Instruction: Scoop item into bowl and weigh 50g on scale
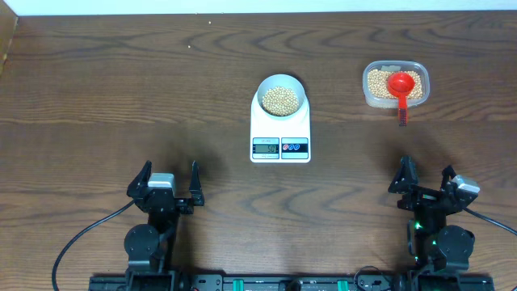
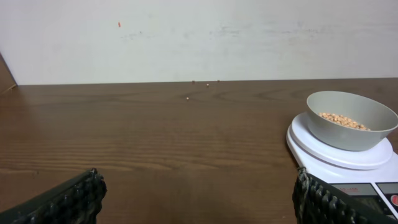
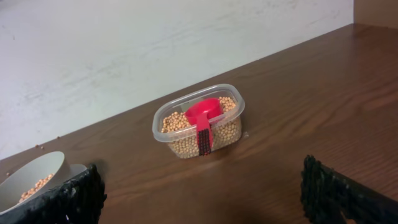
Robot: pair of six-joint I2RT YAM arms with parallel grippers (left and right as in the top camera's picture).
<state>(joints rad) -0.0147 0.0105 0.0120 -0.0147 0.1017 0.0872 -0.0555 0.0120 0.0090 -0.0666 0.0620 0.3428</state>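
A pale bowl [image 1: 281,86] partly filled with tan beans [image 1: 281,100] stands on the white scale [image 1: 279,133] at the table's middle; the left wrist view shows the bowl [image 2: 351,121] and scale [image 2: 323,152] at its right. A clear tub [image 1: 395,84] of beans with a red scoop [image 1: 400,85] lying in it sits at the back right, seen too in the right wrist view as tub [image 3: 173,129] and scoop [image 3: 203,115]. My left gripper [image 1: 170,183] and right gripper [image 1: 426,178] rest open near the front edge, holding nothing, both far from bowl and tub.
A few stray beans [image 2: 188,97] lie on the wood near the back wall in the left wrist view. Dark wooden table [image 1: 121,89] stretches wide to the left of the scale. Cables run along the front edge by the arm bases.
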